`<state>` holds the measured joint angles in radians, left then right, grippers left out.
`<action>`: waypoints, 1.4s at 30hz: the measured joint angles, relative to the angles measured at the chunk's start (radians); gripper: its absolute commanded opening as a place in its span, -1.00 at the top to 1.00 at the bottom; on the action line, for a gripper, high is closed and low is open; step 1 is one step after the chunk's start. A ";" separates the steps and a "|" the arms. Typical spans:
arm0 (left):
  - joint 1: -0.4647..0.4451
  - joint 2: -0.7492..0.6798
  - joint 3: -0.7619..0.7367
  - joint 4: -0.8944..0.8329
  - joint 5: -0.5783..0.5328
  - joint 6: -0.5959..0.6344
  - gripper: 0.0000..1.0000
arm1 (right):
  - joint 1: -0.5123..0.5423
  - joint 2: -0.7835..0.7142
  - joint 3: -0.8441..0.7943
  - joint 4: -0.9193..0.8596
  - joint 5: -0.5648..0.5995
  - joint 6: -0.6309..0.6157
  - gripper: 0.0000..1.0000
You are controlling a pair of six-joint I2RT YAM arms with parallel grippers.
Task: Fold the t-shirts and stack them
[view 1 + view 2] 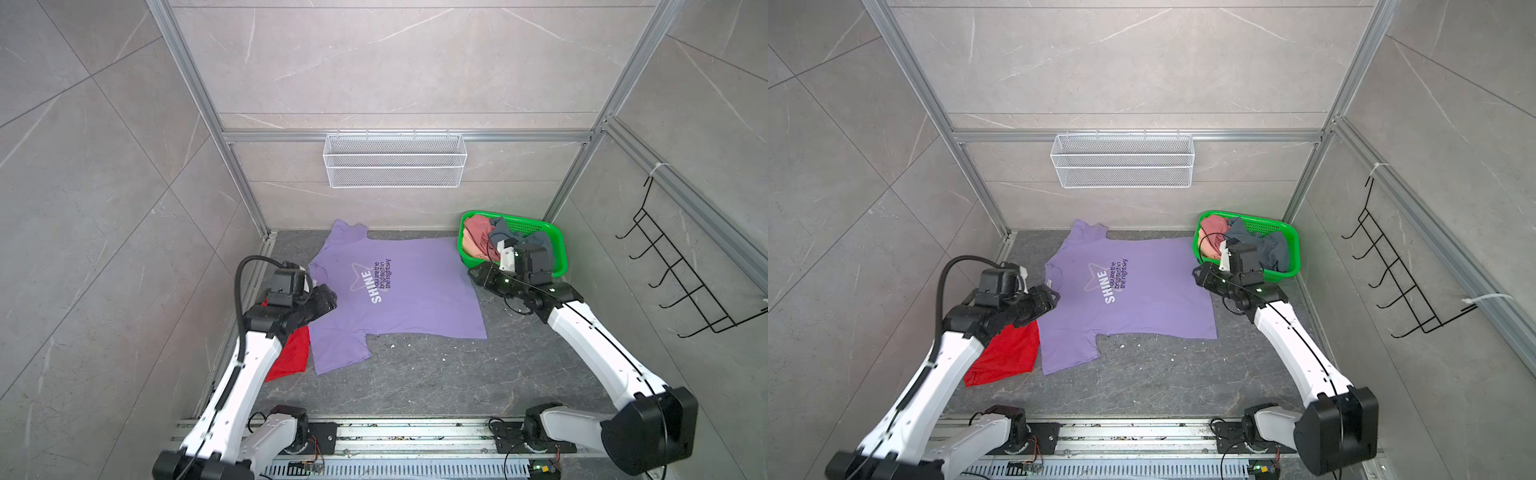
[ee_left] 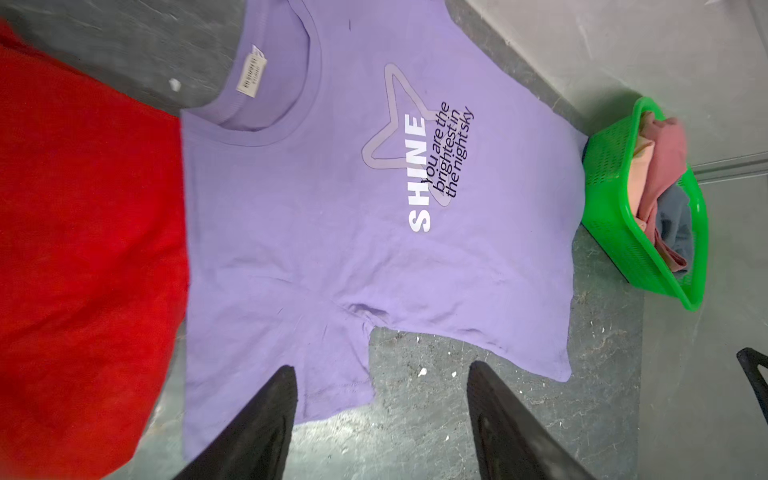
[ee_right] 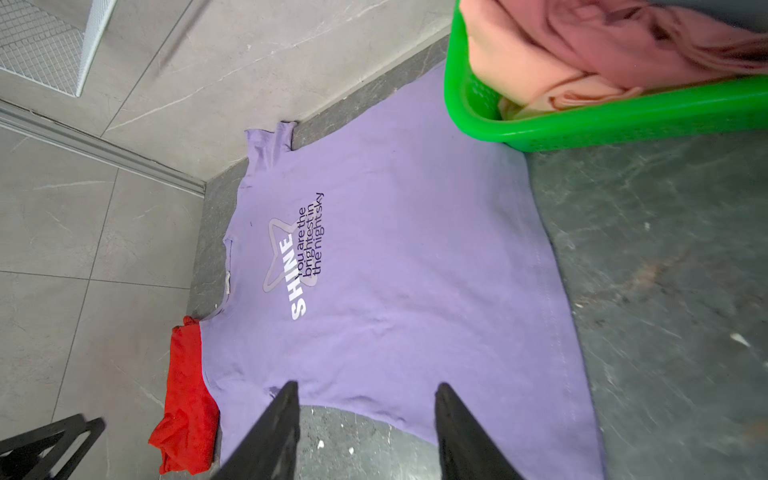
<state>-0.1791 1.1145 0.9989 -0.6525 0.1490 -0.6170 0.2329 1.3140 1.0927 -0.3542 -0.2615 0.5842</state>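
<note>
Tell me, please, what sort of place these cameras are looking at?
Probably a robot test booth staged as a laundry corner: grey stone-look panels in an aluminium frame, a white wire-mesh basket hung on the back wall, and a green plastic basket of clothes beside a spread lavender t-shirt.

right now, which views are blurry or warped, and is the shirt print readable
In both top views: even light, sharp, wide-angle splays the frame posts outward. Left wrist view: SHINE print crisp, red t-shirt soft at the edge. Right wrist view: green basket and its clothes smeared, print readable.
</note>
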 measured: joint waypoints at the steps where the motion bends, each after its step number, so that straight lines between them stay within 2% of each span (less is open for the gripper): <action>1: -0.002 0.046 0.000 0.030 0.014 0.001 -0.40 | 0.013 0.034 0.010 0.024 0.005 0.003 -0.09; 6: -0.014 0.271 0.032 0.165 0.045 0.012 -0.44 | 0.068 0.248 0.082 0.154 0.044 0.019 -0.10; 13: -0.023 0.636 0.263 0.301 0.063 0.023 -0.46 | 0.102 0.580 0.252 0.343 0.113 0.033 -0.09; 18: -0.024 0.813 0.361 0.351 0.081 0.019 -0.46 | 0.105 0.777 0.428 0.365 0.174 0.031 -0.08; 22: -0.024 0.860 0.366 0.360 0.092 0.018 -0.46 | 0.101 0.849 0.525 0.318 0.237 0.013 -0.07; 26: -0.024 0.871 0.376 0.361 0.090 0.018 -0.46 | 0.085 0.856 0.537 0.296 0.274 0.006 -0.08; 37: -0.016 0.935 0.454 0.357 0.076 0.015 -0.46 | -0.012 0.871 0.558 0.296 0.302 0.018 -0.07; 42: -0.012 0.970 0.454 0.344 0.063 0.000 -0.46 | -0.024 0.870 0.526 0.319 0.286 0.022 -0.07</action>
<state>-0.1913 2.0850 1.4532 -0.3084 0.2119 -0.6167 0.2089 2.1841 1.6192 -0.0357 0.0250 0.6064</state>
